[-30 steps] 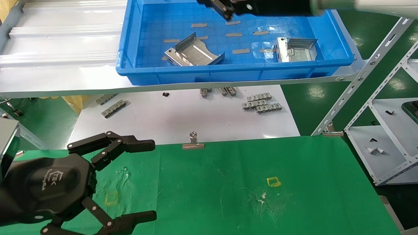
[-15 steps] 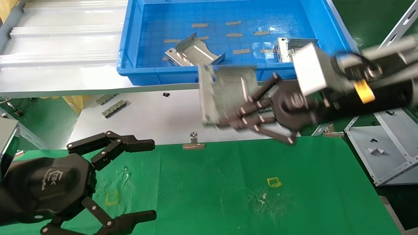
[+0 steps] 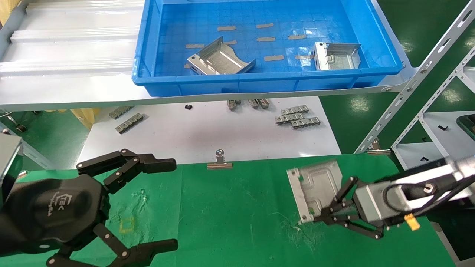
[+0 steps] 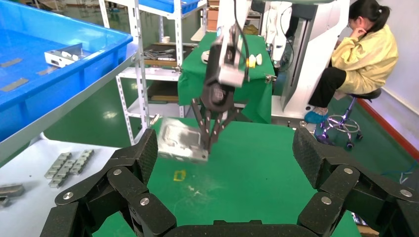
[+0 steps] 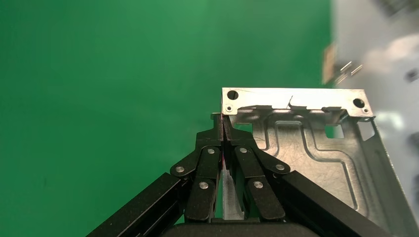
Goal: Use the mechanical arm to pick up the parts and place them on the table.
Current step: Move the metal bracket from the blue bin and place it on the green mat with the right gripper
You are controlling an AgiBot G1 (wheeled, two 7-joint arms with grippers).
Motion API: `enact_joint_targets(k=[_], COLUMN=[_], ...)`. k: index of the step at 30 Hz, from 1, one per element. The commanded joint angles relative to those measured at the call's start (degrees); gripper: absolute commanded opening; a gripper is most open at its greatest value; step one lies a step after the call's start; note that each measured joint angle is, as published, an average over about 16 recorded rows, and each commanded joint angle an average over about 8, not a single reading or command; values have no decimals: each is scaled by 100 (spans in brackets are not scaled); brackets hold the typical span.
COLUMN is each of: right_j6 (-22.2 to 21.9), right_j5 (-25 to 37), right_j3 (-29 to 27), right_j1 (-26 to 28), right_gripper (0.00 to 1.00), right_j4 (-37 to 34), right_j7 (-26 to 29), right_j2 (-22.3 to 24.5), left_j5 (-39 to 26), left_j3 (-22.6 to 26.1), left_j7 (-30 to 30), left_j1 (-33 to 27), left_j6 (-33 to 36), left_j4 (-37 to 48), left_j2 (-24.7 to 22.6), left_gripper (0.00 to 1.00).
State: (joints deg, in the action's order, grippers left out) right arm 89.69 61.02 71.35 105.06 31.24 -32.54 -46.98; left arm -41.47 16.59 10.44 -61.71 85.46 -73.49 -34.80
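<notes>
- Table (image 3: 241,218): green cloth, reference landmark; a white sheet (image 3: 207,129) lies beyond its far edge, with a binder clip (image 3: 219,161) on that edge.
- Blue bin (image 3: 259,79): on the grey shelf (image 3: 66,85) beyond and above the table's far edge; holds two parts, one left of its centre (image 3: 219,59), one toward its right end (image 3: 336,55).
- Left gripper (image 3: 163,204): parked over the table's near-left corner, fingers spread wide, nothing between them.
- Right gripper (image 3: 315,218): low over the table's right half, fingers pinched together on a side flange of a third part (image 3: 315,185).
- Held part: tilted, held clear above the cloth.
- Grey clip strips (image 3: 297,116): on the white sheet, beyond the table's far edge.
</notes>
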Motion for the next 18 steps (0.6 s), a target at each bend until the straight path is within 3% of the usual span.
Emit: enact_joint_targets(k=[1,10,18], right_j6=[-29,-138,-237], right_j5=[193,474,287], right_j3=[146,332,223], right_j1=[-77,-248,-395], right_gripper=[0,0,0], right_j4=[-203,-1137,-1997], right_j7=[-306,-1356,-1509], right_j2=[-81,-695,-1048], left_j5=[1,3,5], left_j3=[1,4,7], left_j7=[0,-2,-3], left_j1=[0,-1,-1], left_j6=[0,-2,-3], left_j4=[0,0,0], left_j2=[0,2,3], left_gripper=[100,100,100])
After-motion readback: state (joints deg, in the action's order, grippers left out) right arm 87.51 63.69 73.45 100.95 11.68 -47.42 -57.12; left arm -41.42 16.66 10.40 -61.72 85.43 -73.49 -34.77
